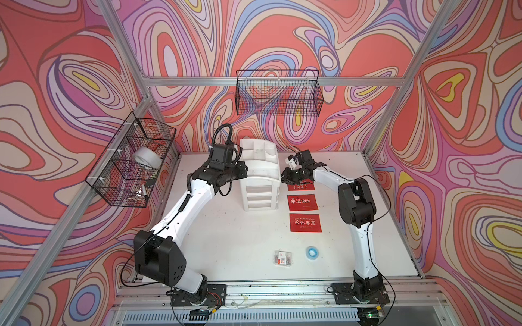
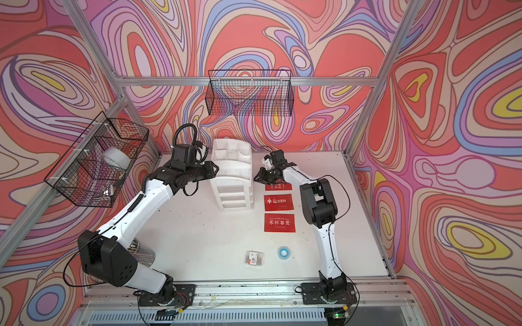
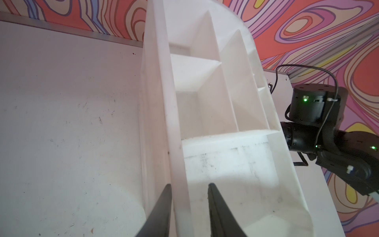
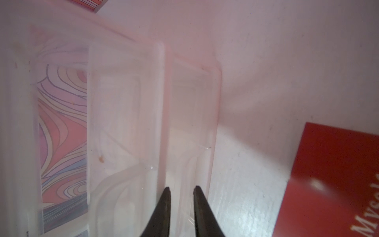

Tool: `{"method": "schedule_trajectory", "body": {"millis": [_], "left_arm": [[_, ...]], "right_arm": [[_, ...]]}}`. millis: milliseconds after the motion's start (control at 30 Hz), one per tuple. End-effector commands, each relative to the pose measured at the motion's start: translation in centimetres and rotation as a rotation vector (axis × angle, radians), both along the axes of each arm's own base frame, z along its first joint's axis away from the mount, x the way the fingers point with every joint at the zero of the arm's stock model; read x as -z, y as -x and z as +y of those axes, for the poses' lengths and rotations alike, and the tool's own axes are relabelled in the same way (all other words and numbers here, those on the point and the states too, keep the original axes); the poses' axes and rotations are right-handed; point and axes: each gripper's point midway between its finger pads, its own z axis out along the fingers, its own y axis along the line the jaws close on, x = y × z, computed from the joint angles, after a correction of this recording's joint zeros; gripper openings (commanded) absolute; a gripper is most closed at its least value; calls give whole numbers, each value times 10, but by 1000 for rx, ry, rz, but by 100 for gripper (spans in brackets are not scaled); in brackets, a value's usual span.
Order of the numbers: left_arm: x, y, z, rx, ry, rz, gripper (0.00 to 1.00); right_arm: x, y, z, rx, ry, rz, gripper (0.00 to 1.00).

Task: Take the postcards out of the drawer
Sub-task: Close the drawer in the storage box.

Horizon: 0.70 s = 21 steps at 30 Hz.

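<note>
postcards (image 1: 302, 201) beside drawer unit (image 1: 260, 194), long axes pointing away from it — right gripper (image 4: 181, 187) nearest, jaws narrowly apart, hold unclear; left gripper (image 3: 188, 184) part-open astride unit's wall

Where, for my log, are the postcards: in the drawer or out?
Out: three postcards lie flat on the table beside the drawer unit.

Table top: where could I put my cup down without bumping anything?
Bare: the wide patch between the left arm, the drawer unit and the clear packet. Crowded: beside the unit, where three postcards line up, the right pincer over the far one.
</note>
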Motion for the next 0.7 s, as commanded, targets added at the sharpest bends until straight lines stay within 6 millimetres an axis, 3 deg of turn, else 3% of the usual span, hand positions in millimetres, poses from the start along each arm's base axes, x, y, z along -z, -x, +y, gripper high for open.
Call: {"method": "schedule_trajectory", "body": {"millis": [0, 233, 667], "left_arm": [[-11, 6, 0, 47, -28, -5, 37], [-28, 6, 11, 33, -42, -48, 41], [-59, 15, 60, -94, -172, -150, 52]], "right_arm": [[-29, -1, -3, -9, -21, -71, 23], [-39, -2, -18, 21, 1, -96, 26], [-66, 7, -56, 90, 109, -183, 35]]}}
